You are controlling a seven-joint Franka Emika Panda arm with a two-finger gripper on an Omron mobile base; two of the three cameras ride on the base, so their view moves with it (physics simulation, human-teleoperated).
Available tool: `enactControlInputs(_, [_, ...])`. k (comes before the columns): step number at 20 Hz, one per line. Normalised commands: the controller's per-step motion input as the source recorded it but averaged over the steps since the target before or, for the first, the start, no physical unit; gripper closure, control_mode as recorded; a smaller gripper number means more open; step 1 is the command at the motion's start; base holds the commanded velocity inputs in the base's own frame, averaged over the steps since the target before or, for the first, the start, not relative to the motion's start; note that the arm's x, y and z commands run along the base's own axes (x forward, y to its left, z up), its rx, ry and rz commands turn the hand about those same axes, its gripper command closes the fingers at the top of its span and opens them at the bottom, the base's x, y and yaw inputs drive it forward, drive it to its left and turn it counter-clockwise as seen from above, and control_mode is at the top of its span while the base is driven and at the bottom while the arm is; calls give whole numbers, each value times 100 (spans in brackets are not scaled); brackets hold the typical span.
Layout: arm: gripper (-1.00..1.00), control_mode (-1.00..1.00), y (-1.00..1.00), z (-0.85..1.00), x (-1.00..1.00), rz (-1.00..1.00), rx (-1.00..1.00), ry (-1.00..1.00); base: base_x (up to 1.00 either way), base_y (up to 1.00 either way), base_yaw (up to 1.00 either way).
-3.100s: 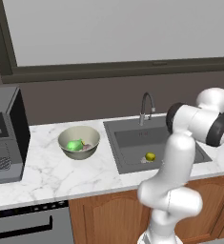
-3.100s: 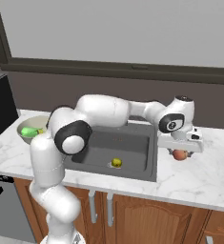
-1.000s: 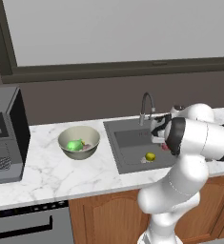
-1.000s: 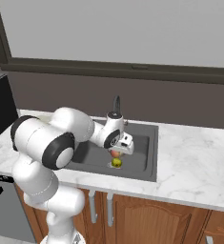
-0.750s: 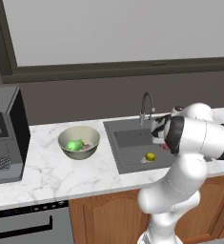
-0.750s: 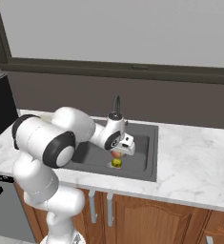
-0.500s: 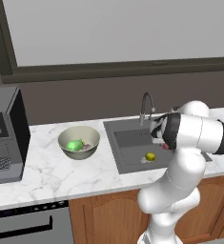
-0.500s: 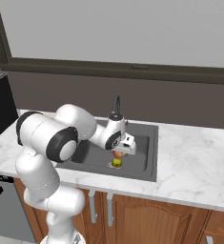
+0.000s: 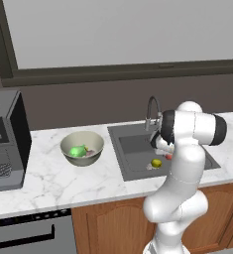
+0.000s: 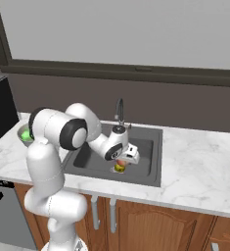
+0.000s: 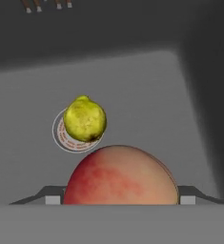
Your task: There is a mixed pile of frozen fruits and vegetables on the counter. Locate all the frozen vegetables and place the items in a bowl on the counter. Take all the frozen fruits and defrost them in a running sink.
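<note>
The gripper (image 10: 122, 162) pinches the red fruit (image 11: 120, 175) above the sink (image 9: 133, 149), where the yellow-green fruit (image 11: 85, 119) sits on the drain (2 vegetables lie in the bowl (image 9: 82, 148)).

You have two frozen fruits in front of you: one yellow-green fruit (image 11: 85, 118) and one red fruit (image 11: 120, 176). Count two frozen vegetables as well, one bright green vegetable (image 9: 78, 151) and one pale pinkish-white vegetable (image 9: 89, 153). That gives you four food items in all. You see one bowl (image 9: 82, 140), one sink (image 9: 133, 155) with one faucet (image 9: 151, 109) and one round drain (image 11: 61, 138), one counter (image 9: 48, 178), and one dark appliance (image 9: 4, 139) at the left end.
</note>
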Motion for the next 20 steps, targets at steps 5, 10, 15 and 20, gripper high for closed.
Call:
enactControlInputs(5, [100,-100,-16,-13,31,0,0,-3,0,0,0])
enactControlInputs(10, [100,-100,-12,-21,32,0,0,0,0,0,0])
enactControlInputs(15, [100,-100,-4,-35,39,0,0,-3,0,0,0])
enactControlInputs(20, [100,-100,0,-44,44,0,0,-2,0,0,0])
